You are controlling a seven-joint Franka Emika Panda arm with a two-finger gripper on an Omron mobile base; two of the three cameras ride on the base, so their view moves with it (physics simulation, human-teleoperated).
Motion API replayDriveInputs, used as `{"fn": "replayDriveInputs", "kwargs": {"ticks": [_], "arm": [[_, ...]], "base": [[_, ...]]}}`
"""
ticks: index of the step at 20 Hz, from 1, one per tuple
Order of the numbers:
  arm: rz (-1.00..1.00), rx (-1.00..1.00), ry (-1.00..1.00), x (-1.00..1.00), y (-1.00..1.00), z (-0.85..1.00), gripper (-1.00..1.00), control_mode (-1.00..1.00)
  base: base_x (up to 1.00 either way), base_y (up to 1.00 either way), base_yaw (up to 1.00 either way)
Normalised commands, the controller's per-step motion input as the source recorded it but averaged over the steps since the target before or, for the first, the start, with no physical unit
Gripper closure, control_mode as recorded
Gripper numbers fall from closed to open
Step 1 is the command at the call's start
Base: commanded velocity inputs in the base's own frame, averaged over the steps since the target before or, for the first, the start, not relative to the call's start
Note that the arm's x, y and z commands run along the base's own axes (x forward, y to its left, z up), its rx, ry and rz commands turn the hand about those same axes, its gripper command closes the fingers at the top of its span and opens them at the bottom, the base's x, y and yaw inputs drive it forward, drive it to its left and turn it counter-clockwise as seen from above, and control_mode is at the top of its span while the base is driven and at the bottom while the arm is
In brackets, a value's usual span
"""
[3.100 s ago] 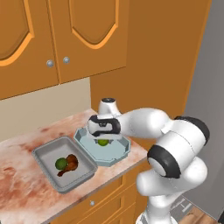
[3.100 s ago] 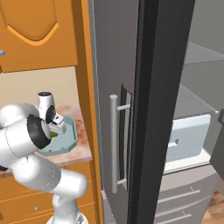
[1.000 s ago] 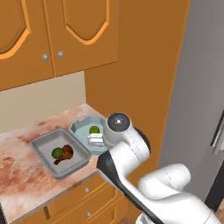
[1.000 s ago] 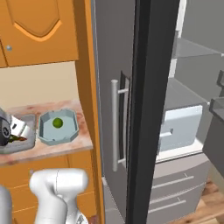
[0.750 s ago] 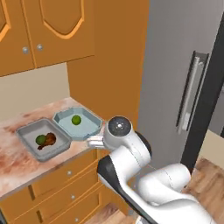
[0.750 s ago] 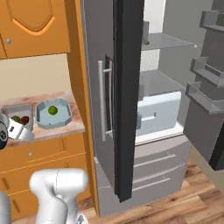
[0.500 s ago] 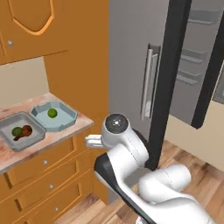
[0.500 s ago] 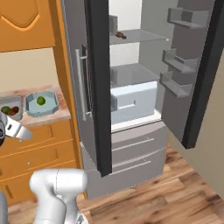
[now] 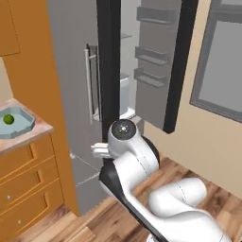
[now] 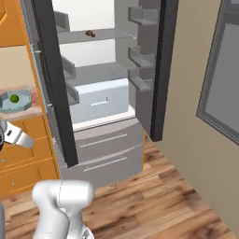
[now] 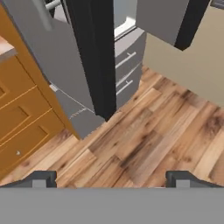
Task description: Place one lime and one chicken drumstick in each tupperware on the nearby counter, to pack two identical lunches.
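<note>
1. The gripper [image 11: 112,177] hangs over bare wood floor [image 11: 153,131], its two finger tips set wide apart with nothing between them, so it is open and empty.
2. One lime [image 9: 8,119] lies in the pale blue-green tupperware [image 9: 23,126], which sits at the end of the counter [image 9: 40,130], near its outer edge (the right base view shows the same pair at far left).
3. A chicken drumstick [image 10: 89,33] lies on an upper shelf [image 10: 100,35] inside the open fridge, well apart from the counter.
4. The nearer fridge door [image 10: 51,84] stands edge-on between counter and fridge interior; the far door [image 10: 156,65] swings out toward the beige wall [image 10: 196,149].
5. Open floor lies before the fridge's lower drawers [image 10: 105,149], bounded by the orange cabinet drawers [image 9: 28,184] on the left.
</note>
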Motion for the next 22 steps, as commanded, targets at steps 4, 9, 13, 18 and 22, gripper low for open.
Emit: {"fn": "replayDriveInputs", "kwargs": {"ticks": [4,9,13,18,22], "arm": [[0.00,0.00,0.00,0.00,0.00,0.00,-1.00,1.00],[0.00,0.00,0.00,0.00,0.00,0.00,-1.00,1.00],[0.00,0.00,0.00,0.00,0.00,0.00,-1.00,1.00],[0.00,0.00,0.00,0.00,0.00,0.00,-1.00,1.00],[0.00,0.00,0.00,0.00,0.00,0.00,-1.00,1.00]], "base": [[0.48,-1.00,0.09],[0.08,-0.90,0.26],[0.00,-0.43,0.37],[0.07,-0.34,0.38],[0.06,-0.71,0.28]]}}
